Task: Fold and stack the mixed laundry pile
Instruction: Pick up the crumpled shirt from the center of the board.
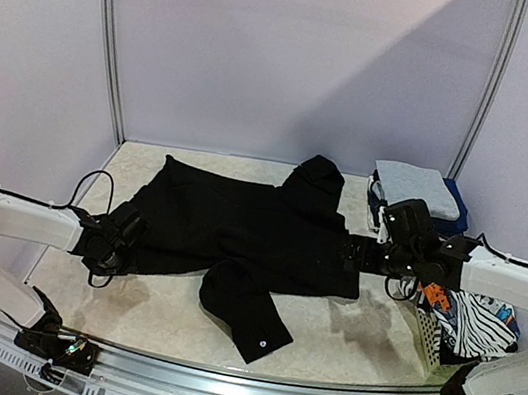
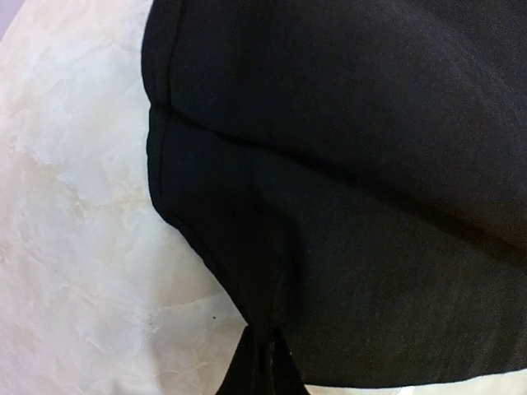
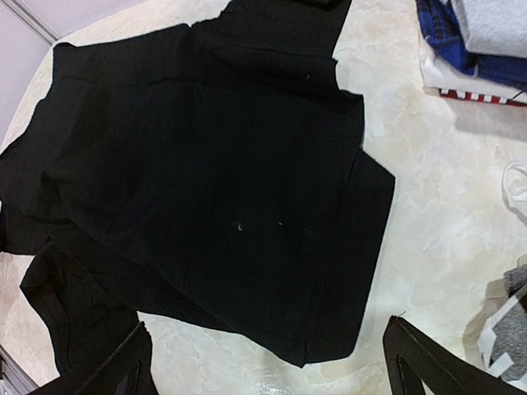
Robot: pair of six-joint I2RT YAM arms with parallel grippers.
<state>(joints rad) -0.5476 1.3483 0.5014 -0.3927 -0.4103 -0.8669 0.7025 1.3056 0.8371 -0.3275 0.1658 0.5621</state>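
Left pincer (image 1: 121,240) jaws lost against black hooded top (image 1: 238,229); basket (image 1: 426,338) half hidden.

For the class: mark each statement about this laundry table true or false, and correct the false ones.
1. The black hooded top lies spread out on the table. True.
2. The right gripper is shut. False: its fingers stand wide apart above the top's edge.
3. A grey folded piece lies on top of the stack at the far right. True.
4. The white basket holds nothing. False: striped and printed cloth lies in it.
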